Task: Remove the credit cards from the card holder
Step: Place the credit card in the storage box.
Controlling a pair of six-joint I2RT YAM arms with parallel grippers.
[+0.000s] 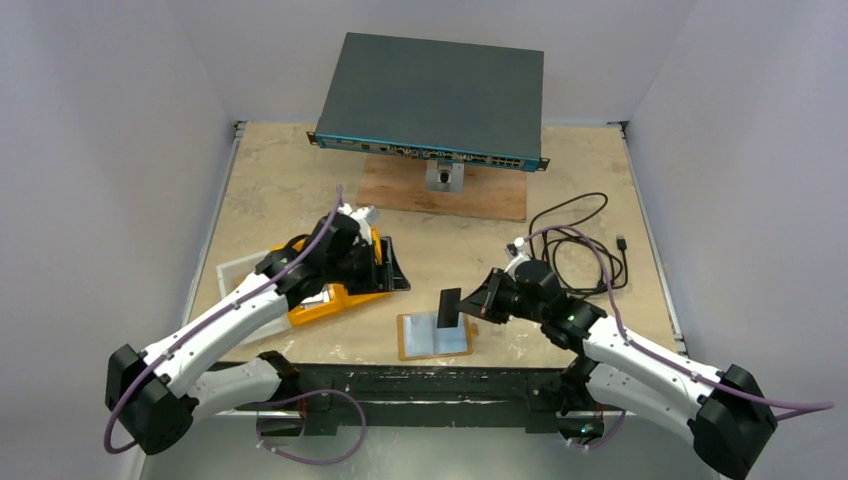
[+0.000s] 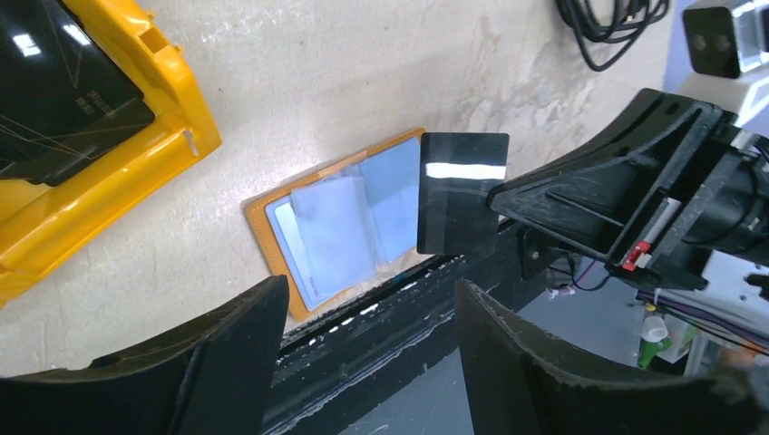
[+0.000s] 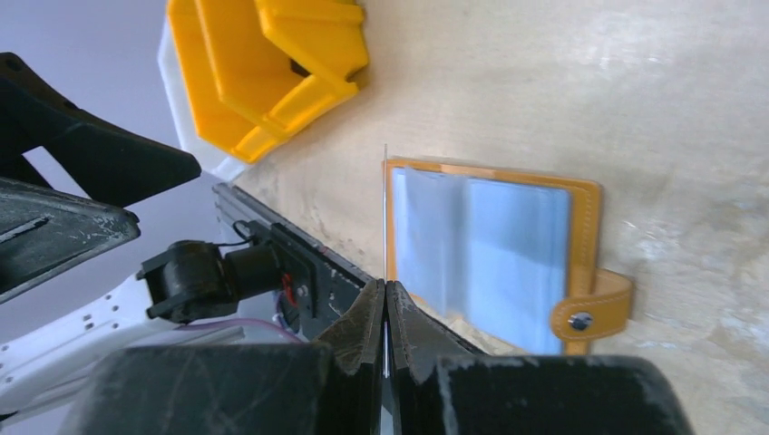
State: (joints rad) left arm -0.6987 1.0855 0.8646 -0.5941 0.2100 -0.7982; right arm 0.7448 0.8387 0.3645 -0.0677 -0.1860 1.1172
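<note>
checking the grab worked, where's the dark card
Top view: the dark card is held tilted, broad face up, in the shut jaws of the right arm, centre front, just over the open card holder, right of the yellow tray.

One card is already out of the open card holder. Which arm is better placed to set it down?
The right, probably. The right hand is shut on the black card, held tilted above the card holder. The left hand is open and empty, near the yellow tray.
</note>
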